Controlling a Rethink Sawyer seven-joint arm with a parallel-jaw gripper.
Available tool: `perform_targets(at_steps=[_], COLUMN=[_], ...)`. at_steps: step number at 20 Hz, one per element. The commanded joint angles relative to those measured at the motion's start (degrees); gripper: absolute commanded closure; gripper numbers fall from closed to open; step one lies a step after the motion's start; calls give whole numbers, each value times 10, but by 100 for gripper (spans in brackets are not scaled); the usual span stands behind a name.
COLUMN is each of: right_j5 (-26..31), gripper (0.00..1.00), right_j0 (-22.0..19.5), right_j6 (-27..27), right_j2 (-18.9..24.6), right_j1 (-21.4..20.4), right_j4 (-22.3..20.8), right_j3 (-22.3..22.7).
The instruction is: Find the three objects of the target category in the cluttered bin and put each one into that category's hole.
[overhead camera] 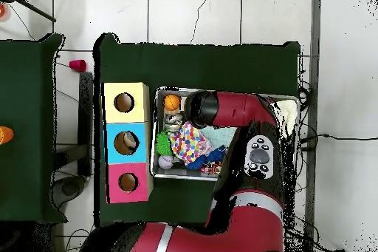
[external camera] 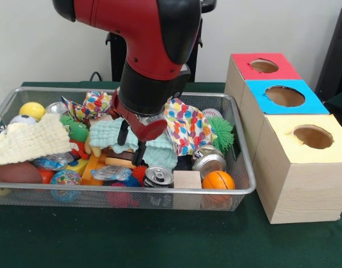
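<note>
So the wire bin (external camera: 237, 187) is sitting on the green desk (external camera: 159, 240), packed with stuff. Starting at the 9 o'clock end of the front view, a cream knit cloth (external camera: 25, 139) is lying over the pile, with a yellow ball (external camera: 32, 109) behind it toward 11 o'clock and a brown football (external camera: 17, 172) just below it. In the middle, the hand (external camera: 131, 146) is hanging down over a mint-green towel (external camera: 106, 135), its two dark fingers (external camera: 123, 133) wide open and nothing visibly caught between them; the tips are sitting right at the towel's surface. Just toward 5 o'clock from there a soda can (external camera: 158, 177) is standing at the front wall, beside a wooden block (external camera: 187, 179) and an orange basketball (external camera: 218, 180). A polka-dot cloth (external camera: 187, 125) and a spiky green ball (external camera: 222, 133) are lying behind those. Over at 3 o'clock, three boxes are standing in a row outside the bin: yellow box (external camera: 304, 167), blue box (external camera: 285, 97), red box (external camera: 264, 67), each with a round hole on top.
</note>
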Motion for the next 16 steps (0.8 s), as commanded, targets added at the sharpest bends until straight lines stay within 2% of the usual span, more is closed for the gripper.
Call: perform_targets(at_steps=[1, 9, 16], right_j5=[-39, -46, -86], gripper=[0, 0, 0], right_j0=[-3, -11, -25], right_j6=[22, 8, -3], right_j2=[40, 34, 41], right_j1=[19, 24, 56], right_j4=[4, -10, -19], right_j3=[41, 29, 7])
